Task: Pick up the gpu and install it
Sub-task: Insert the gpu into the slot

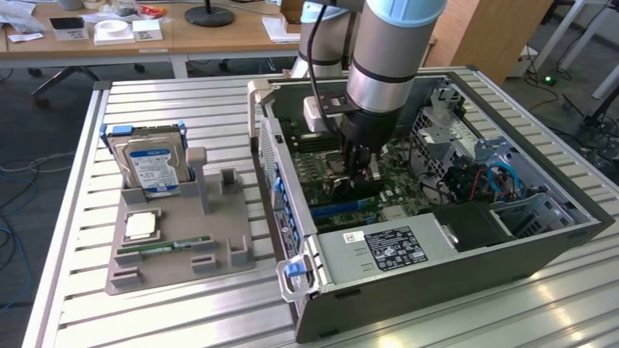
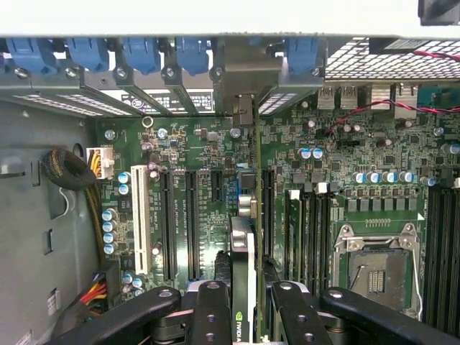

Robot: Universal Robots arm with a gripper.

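My gripper (image 1: 360, 172) reaches down into the open computer case (image 1: 464, 261), shut on the gpu (image 2: 246, 237). In the wrist view the card stands edge-on between my two black fingers (image 2: 213, 309), a small green logo on its near end. Its silvery bracket (image 2: 243, 79) reaches the row of rear slot openings with blue clips. The board runs above the motherboard (image 2: 359, 180), in line with the black expansion slots (image 2: 192, 223). Whether its edge sits in a slot I cannot tell. In the exterior view the gpu (image 1: 354, 190) is a dark shape under my fingers.
A grey fixture (image 1: 179, 254) on the slatted table at the exterior view's left holds a hard drive (image 1: 150, 165), a CPU (image 1: 142, 225) and a green RAM stick (image 1: 167, 246). Inside the case are the power supply (image 1: 387, 248), cables (image 1: 483, 181) and an empty CPU socket (image 2: 377, 269).
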